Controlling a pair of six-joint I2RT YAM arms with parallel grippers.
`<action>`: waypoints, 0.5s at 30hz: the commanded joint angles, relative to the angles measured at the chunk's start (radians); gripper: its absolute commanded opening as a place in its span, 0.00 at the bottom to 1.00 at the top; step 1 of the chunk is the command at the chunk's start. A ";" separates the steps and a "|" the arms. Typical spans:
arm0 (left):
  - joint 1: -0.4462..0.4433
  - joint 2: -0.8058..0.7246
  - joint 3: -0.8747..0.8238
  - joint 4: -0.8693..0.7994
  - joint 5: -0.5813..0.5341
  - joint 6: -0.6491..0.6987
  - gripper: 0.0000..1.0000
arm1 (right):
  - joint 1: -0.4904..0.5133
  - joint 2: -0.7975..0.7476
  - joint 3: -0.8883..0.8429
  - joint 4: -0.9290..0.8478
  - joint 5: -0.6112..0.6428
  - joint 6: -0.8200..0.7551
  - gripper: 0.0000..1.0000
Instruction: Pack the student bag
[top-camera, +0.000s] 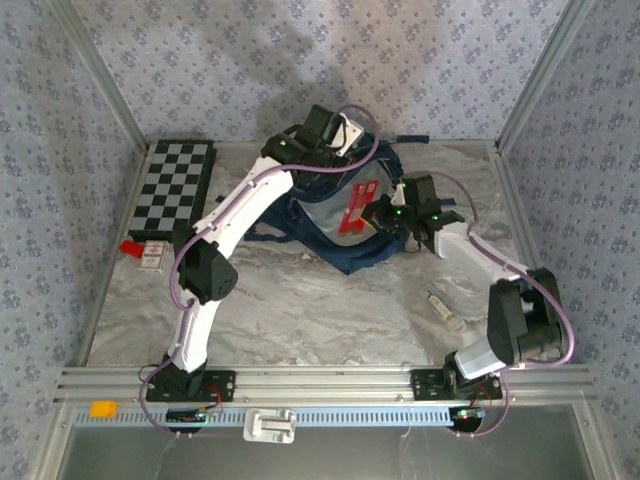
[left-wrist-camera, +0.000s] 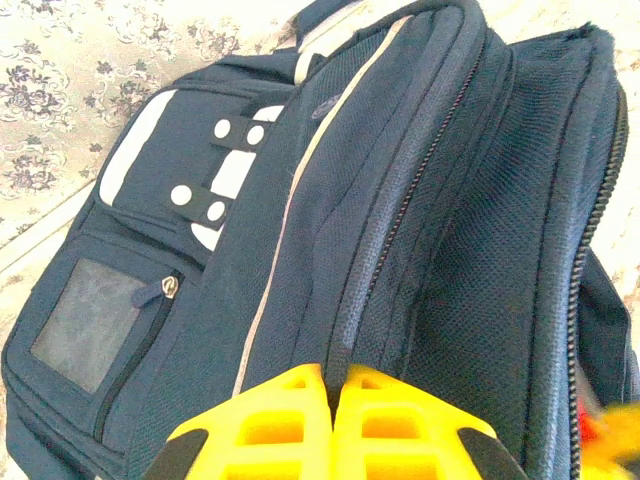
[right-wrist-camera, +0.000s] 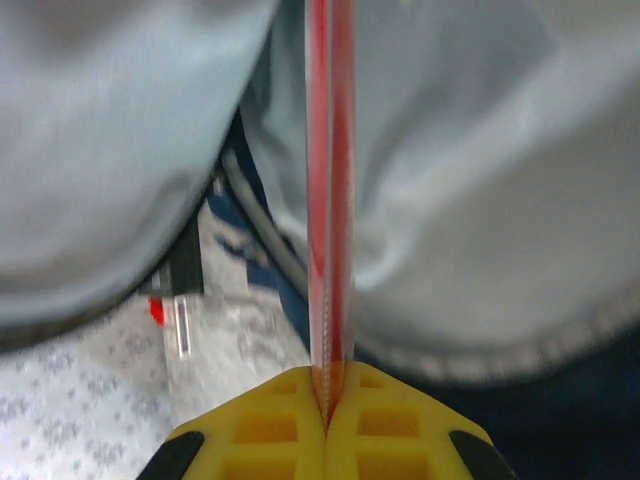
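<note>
Student bag (top-camera: 352, 258) lies in the middle of the table (top-camera: 300, 310) with its mouth open. The left gripper (left-wrist-camera: 335, 385) is pinched together on the bag's upper fabric. The right gripper (right-wrist-camera: 328, 395) is clamped on a flat red item (right-wrist-camera: 328, 200), which seems to be partly inside the mouth. Packing is under way: the checkerboard (top-camera: 178, 185), small box (top-camera: 150, 254) and small tube (top-camera: 442, 306) are not yet inside

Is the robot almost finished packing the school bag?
Not yet. Done: the student bag is open, grey lining showing. In hand: the left gripper pinches the bag's edge while the right gripper holds a thin red book edge-on at the opening. Left: the checkerboard, a small box and a small pale item lie on the table, probably waiting to go in.
</note>
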 joint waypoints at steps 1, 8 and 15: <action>-0.007 -0.086 0.061 0.032 0.033 -0.063 0.00 | 0.018 0.097 0.029 0.271 0.149 0.090 0.00; -0.001 -0.084 0.066 0.033 0.037 -0.098 0.00 | 0.090 0.318 0.172 0.359 0.295 0.116 0.07; 0.023 -0.073 0.069 0.028 0.064 -0.142 0.00 | 0.122 0.376 0.267 0.233 0.299 0.044 0.40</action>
